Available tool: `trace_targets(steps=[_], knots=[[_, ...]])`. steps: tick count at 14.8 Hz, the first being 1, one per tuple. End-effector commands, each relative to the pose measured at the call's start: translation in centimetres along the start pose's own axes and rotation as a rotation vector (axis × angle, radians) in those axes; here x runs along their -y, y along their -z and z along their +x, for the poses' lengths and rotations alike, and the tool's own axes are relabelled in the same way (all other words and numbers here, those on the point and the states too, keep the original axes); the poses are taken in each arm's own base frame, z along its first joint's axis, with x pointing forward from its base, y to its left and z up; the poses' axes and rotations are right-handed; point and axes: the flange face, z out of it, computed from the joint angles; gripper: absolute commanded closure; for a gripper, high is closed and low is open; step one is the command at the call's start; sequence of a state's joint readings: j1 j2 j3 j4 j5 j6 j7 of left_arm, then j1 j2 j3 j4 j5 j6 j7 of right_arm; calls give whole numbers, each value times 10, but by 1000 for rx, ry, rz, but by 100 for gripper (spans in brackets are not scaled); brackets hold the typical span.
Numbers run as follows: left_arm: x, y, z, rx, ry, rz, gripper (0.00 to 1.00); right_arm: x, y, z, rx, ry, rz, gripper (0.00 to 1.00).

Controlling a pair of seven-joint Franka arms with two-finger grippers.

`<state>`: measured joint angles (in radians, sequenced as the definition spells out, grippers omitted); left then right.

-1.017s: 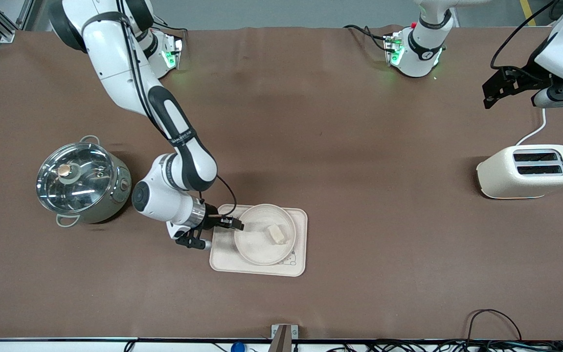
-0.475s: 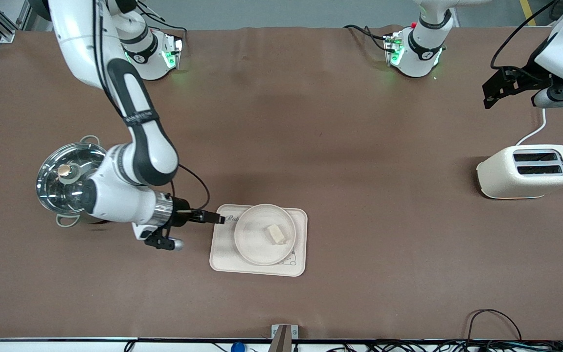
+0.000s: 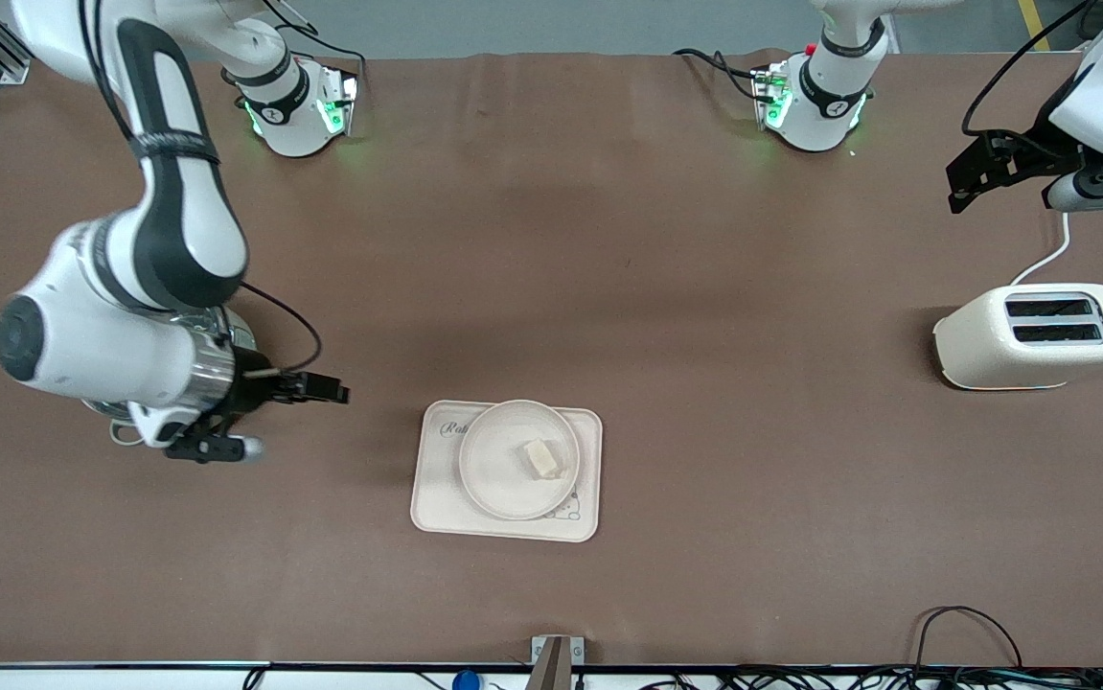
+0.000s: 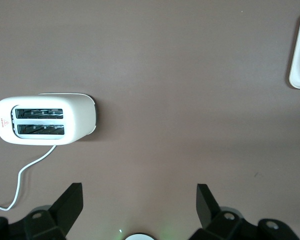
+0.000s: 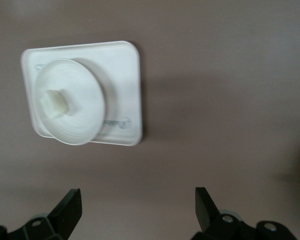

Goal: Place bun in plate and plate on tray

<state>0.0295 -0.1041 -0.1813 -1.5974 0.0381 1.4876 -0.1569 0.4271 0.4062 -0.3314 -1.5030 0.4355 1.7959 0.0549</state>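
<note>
The pale bun (image 3: 541, 458) lies in the round cream-white plate (image 3: 498, 474). The plate sits on the cream rabbit tray (image 3: 436, 513), near the table's middle. My right gripper (image 3: 326, 391) is open and empty in the air, over bare table between the pot and the tray. The right wrist view shows its spread fingertips (image 5: 137, 200) with the tray (image 5: 127, 65), plate (image 5: 85, 120) and bun (image 5: 56, 103) well apart from them. My left gripper (image 3: 968, 182) waits open and empty above the toaster's end of the table; it also shows in the left wrist view (image 4: 138, 195).
A cream two-slot toaster (image 3: 1035, 335) with its white cord stands at the left arm's end; it shows in the left wrist view (image 4: 45, 120). The steel pot (image 3: 242, 337) is mostly hidden under the right arm.
My right gripper has drawn away from the plate's rim toward the right arm's end and risen. The plate, bun and tray have stayed put. The left arm has not moved.
</note>
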Motion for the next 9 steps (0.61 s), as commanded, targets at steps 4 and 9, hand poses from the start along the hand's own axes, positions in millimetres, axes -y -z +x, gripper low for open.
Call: trace_targets(steps=[4,9], knots=[[0,-2,3,13,-2,-19,0,-37,109,-60,-17,33,-191,0],[0,2,3,3,-16,-20,0,-73,184,-101,-73,2,-244,0]])
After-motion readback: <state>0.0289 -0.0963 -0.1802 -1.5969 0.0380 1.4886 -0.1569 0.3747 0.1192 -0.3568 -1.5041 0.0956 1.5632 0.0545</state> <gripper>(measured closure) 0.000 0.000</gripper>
